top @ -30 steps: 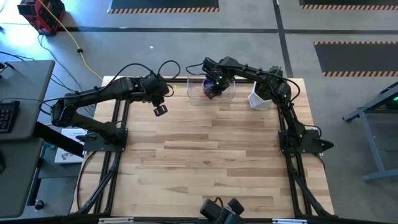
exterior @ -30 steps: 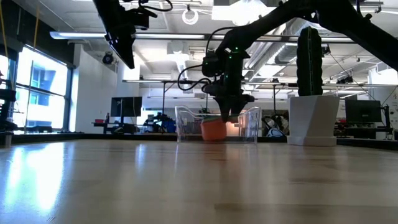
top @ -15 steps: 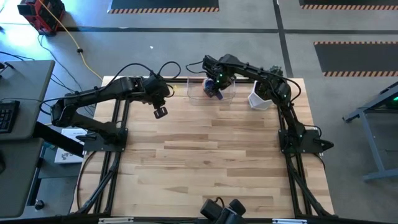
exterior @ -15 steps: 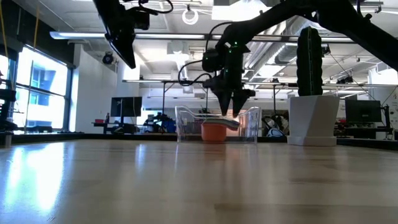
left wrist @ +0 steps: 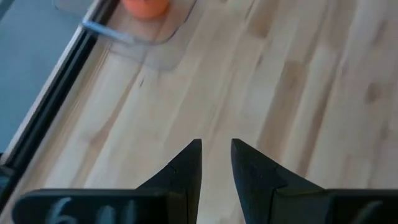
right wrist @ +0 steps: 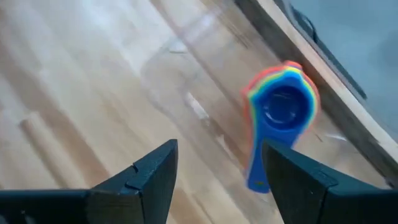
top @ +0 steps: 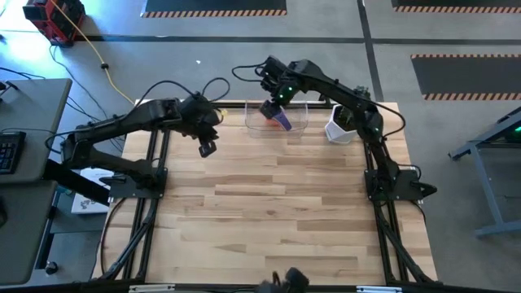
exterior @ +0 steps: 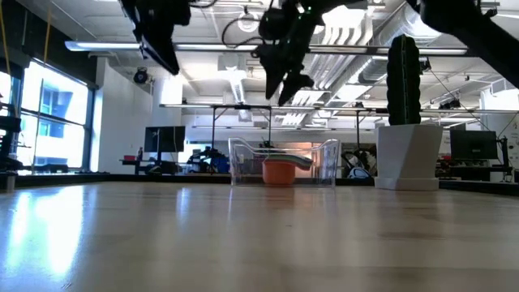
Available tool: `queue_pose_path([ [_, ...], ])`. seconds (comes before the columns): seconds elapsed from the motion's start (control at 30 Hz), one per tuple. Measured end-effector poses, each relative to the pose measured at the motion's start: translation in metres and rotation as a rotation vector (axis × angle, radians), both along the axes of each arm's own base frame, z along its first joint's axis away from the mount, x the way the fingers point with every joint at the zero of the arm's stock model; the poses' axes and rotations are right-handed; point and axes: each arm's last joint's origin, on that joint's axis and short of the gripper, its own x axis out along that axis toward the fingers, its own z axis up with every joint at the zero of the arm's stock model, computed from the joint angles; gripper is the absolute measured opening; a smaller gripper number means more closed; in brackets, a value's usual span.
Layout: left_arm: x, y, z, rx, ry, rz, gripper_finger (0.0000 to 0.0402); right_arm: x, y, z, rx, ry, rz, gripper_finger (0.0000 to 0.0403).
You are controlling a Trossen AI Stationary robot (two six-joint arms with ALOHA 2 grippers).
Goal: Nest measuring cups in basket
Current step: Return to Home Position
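Nested measuring cups point(top: 275, 114) lie in the basket point(top: 299, 123), handles slanting toward the table's front-right; right end effector point(right wrist: 219, 149) spread above.

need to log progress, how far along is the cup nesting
Done: the nested measuring cups, blue on top, lie in the clear basket. In hand: nothing; the right tool hangs open above the basket, the left tool hovers empty over the table. Left: both arms to park.

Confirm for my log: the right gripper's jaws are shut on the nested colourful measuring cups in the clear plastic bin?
No: right wrist view shows the right gripper open and empty; the nested colourful measuring cups lie in the clear plastic bin.
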Motion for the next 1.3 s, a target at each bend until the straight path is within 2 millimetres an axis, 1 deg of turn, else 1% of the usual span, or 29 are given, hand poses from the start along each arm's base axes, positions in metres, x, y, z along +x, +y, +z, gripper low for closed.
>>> queue_pose_path([
  [0.1, -0.012, -0.006, 0.013, -0.006, -0.087, 0.012, 0.0078, 0.0, 0.02, 0.012, -0.023, -0.041, 0.041, 0.0223],
  [0.2, -0.024, -0.011, 0.027, 0.023, -0.214, 0.03, 0.0078, 0.002, 0.041, 0.019, -0.062, -0.04, 0.076, 0.0224],
  [0.33, -0.045, -0.019, 0.025, 0.042, -0.394, 0.047, 0.0078, 0.007, 0.064, 0.025, -0.128, -0.06, 0.148, 0.0224],
  [0.43, -0.063, -0.027, 0.015, 0.063, -0.482, 0.047, 0.0078, 0.012, 0.075, 0.028, -0.16, -0.116, 0.226, 0.0223],
  [0.53, -0.08, -0.033, 0.001, 0.095, -0.54, 0.055, 0.0078, 0.012, 0.077, 0.03, -0.137, -0.186, 0.267, 0.0221],
  [0.6, -0.09, -0.036, -0.009, 0.132, -0.573, 0.068, 0.0078, 0.009, 0.077, 0.031, -0.125, -0.213, 0.256, 0.0219],
  [0.8, -0.11, -0.042, -0.035, 0.211, -0.677, 0.118, 0.0078, -0.004, 0.08, 0.02, -0.116, -0.226, 0.215, 0.0218],
  [0.9, -0.115, -0.044, -0.05, 0.208, -0.71, 0.145, 0.0078, -0.012, 0.083, 0.013, -0.117, -0.256, 0.194, 0.0218],
  [1.07, -0.12, -0.046, -0.073, 0.184, -0.788, 0.166, 0.0078, -0.029, 0.088, 0.002, -0.106, -0.349, 0.146, 0.0218],
  [1.17, -0.123, -0.047, -0.084, 0.178, -0.81, 0.17, 0.0078, -0.046, 0.095, -0.004, -0.102, -0.398, 0.122, 0.0218],
  [1.3, -0.125, -0.048, -0.097, 0.145, -0.822, 0.189, 0.0078, -0.072, 0.106, -0.004, -0.103, -0.504, 0.09, 0.0218],
])
